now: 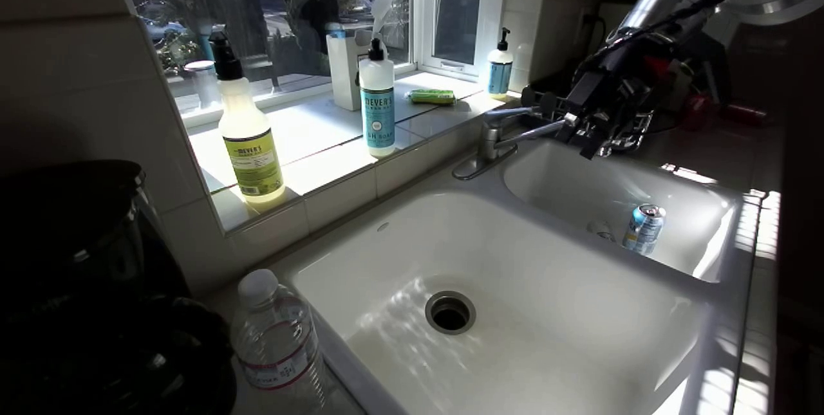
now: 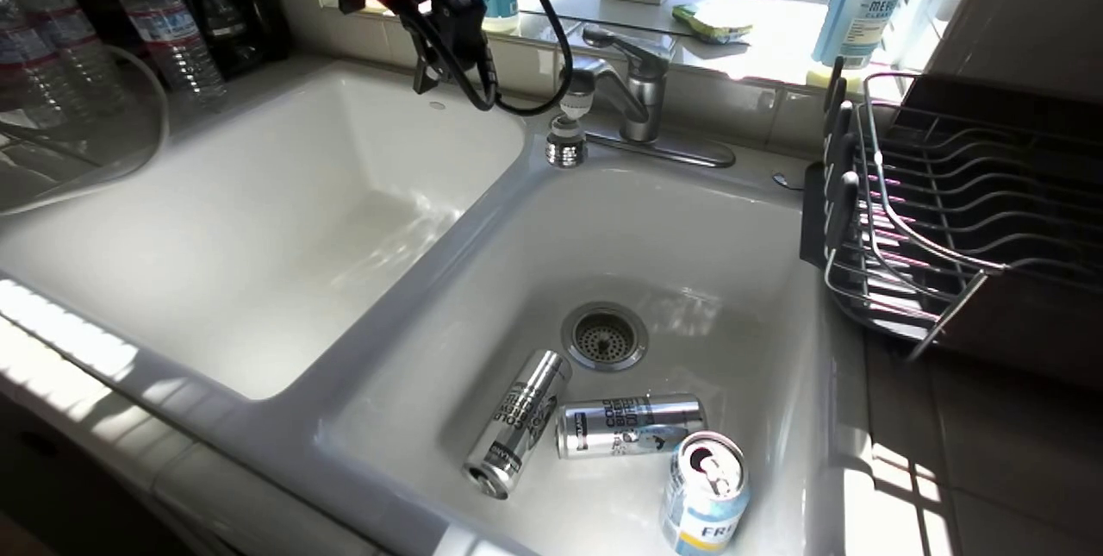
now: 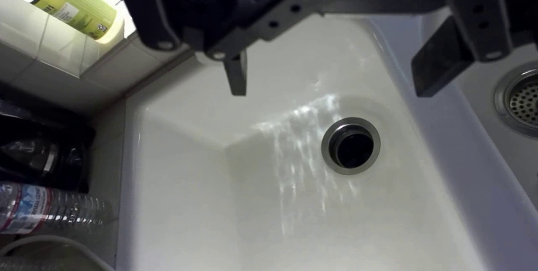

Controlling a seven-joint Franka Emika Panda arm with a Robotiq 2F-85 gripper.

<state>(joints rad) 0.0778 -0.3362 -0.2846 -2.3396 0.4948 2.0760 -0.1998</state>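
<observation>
My gripper (image 3: 332,82) is open and holds nothing, with its dark fingertips wide apart in the wrist view. It hangs above the white double sink, and the left basin (image 2: 284,194) with its dark open drain (image 3: 351,146) lies below. The gripper also shows near the chrome faucet (image 1: 489,145) in an exterior view (image 1: 602,135). In the right basin (image 2: 534,280) lie two silver cans, one slanted (image 2: 517,425) and one sideways (image 2: 632,427). An open light-blue can (image 2: 705,491) stands upright beside them and also shows in an exterior view (image 1: 644,230).
On the windowsill stand a yellow-green spray bottle (image 1: 254,138), a teal-labelled bottle (image 1: 378,106), a blue-labelled pump bottle (image 1: 499,71) and a green sponge pack (image 1: 431,97). A wire dish rack (image 2: 948,220) stands right of the sink. Water bottles (image 2: 168,26) stand at the left.
</observation>
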